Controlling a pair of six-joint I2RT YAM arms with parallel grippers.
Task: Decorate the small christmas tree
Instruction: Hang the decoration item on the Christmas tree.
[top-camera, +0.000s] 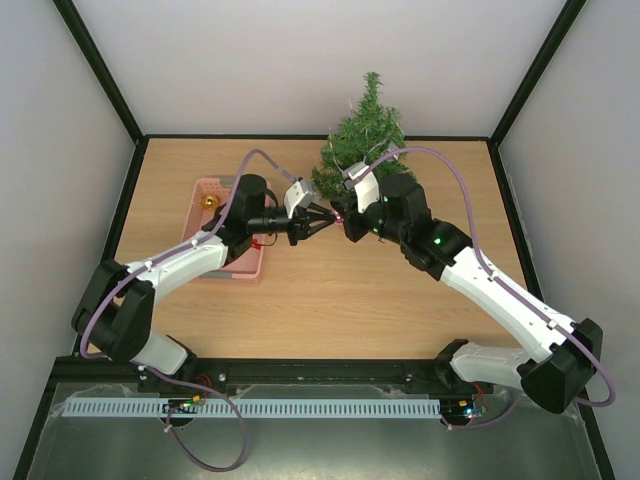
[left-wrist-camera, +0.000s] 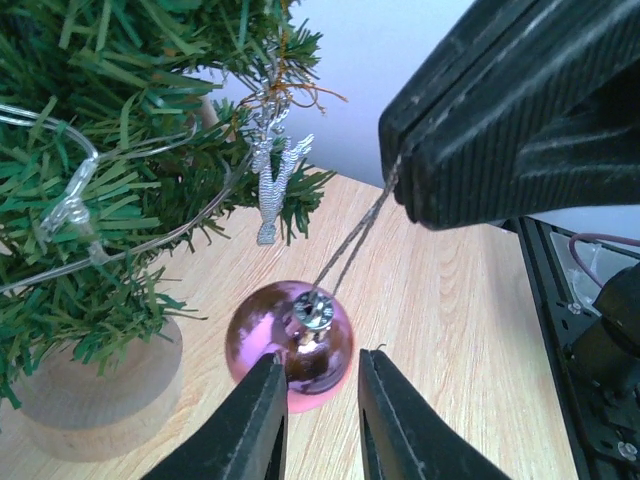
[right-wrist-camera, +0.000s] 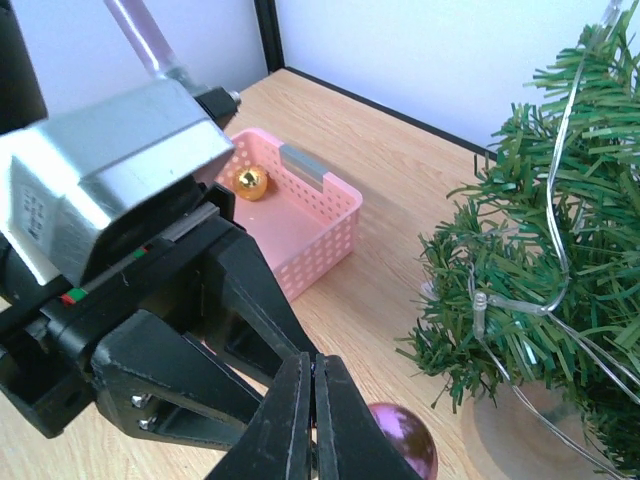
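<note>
one reindeer (left-wrist-camera: 272, 175) hangs on the small christmas tree (top-camera: 362, 140) at the bench's (top-camera: 330, 300) back.
right hand (right-wrist-camera: 313, 385) pinches the pink bauble's (left-wrist-camera: 290, 345) string, left hand (left-wrist-camera: 320, 362) released below it; gold bauble (right-wrist-camera: 249, 181) waits in basket (right-wrist-camera: 325, 215).

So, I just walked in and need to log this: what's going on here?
Two arms are decorating a tree. The right arm dangles a pink bauble by its string, jaws shut on it, near the tree. The left arm's jaws stand open close to the bauble. A gold ball lies in the basket.
</note>
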